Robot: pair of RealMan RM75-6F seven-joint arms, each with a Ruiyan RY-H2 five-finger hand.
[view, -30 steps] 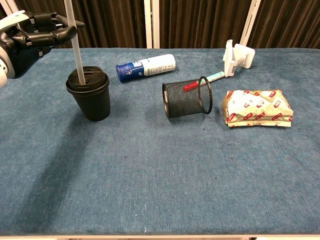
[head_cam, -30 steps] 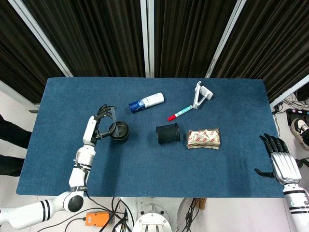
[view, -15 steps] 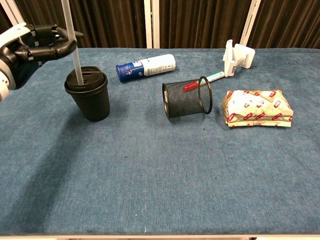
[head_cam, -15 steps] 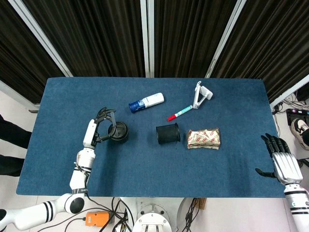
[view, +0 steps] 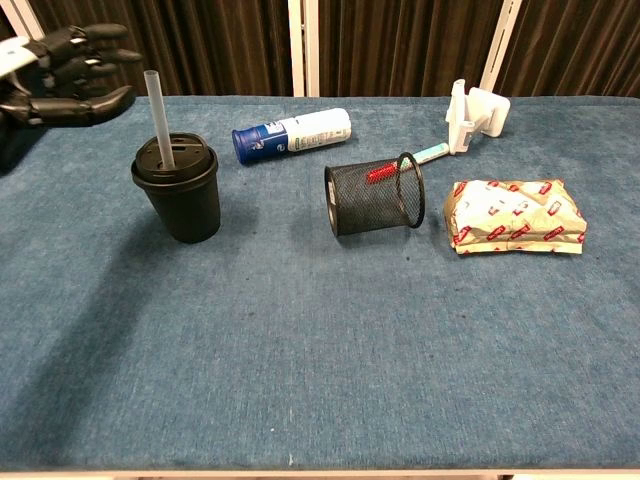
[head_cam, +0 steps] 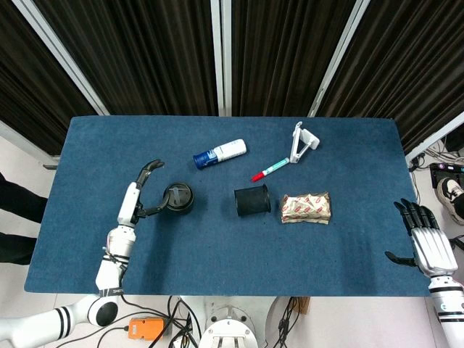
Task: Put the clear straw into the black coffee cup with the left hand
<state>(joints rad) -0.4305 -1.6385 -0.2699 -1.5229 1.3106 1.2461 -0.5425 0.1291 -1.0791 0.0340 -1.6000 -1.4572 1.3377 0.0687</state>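
Observation:
The black coffee cup (view: 179, 192) stands upright on the blue table, left of centre, also in the head view (head_cam: 177, 197). The clear straw (view: 157, 112) stands up through the hole in its lid, with nothing touching it. My left hand (view: 65, 75) hovers to the left of the straw, apart from it, fingers spread and holding nothing; the head view shows this left hand (head_cam: 139, 197) just left of the cup. My right hand (head_cam: 429, 245) hovers open at the table's far right edge.
A black mesh pen holder (view: 375, 195) lies on its side at mid-table. Behind it lie a blue-and-white bottle (view: 292, 134), a red-capped pen (head_cam: 270, 170) and a white clip stand (view: 473, 116). A snack packet (view: 516, 216) lies right of the holder.
My left hand has let go of the straw and drawn back to the left, its fingers opening. The straw has slid deeper into the cup. The right hand has hardly moved.

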